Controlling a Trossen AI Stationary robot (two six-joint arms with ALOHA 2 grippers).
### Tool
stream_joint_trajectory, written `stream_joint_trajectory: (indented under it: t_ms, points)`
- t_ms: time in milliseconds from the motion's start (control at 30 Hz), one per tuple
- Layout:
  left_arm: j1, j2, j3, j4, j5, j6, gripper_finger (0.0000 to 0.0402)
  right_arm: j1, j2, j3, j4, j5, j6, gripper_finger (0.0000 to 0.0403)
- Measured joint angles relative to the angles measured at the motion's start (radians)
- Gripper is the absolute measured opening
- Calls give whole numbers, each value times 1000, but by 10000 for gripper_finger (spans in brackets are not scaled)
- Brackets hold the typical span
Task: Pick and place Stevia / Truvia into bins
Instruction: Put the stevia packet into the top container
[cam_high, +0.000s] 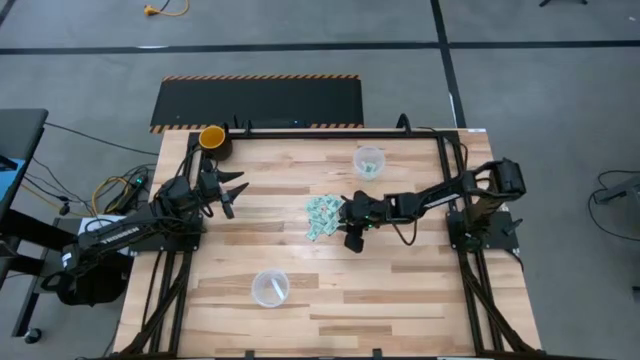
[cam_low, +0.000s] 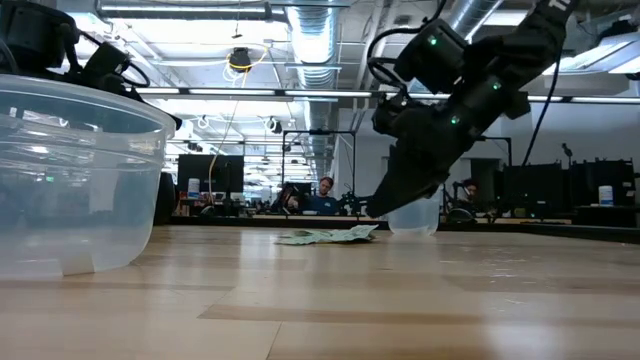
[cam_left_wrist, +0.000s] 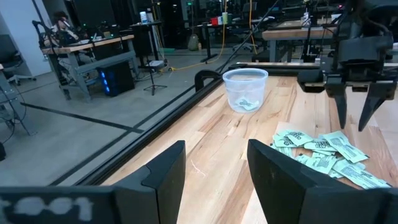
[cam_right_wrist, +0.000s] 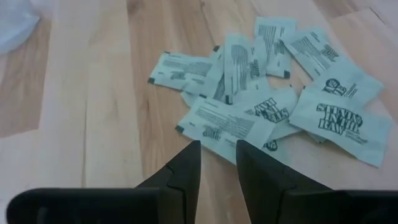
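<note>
**Hovering over the packet pile: right pincer at mid-tabletop**

Hovering just above the wooden tabletop, the right pincer points down at the near edge of the pile of pale mint-green and white paper Stevia packets. Its fingers stand slightly apart and hold nothing.

The pile lies at the tabletop's centre. One clear round plastic cup near the far edge holds a few packets. A second clear cup stands near the front edge.

The left pincer waits, fingers spread, beside the yellow-orange cup.
</note>
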Motion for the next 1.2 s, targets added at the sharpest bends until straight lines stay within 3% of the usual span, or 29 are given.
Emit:
stream_joint_trajectory:
  t_ms: [667,1200]
  points:
    - [0,0,0,0,-1,0,163,-31,3,0,-11,0,7,96]
    - [0,0,0,0,-3,0,163,-31,107,4,48,0,24,96]
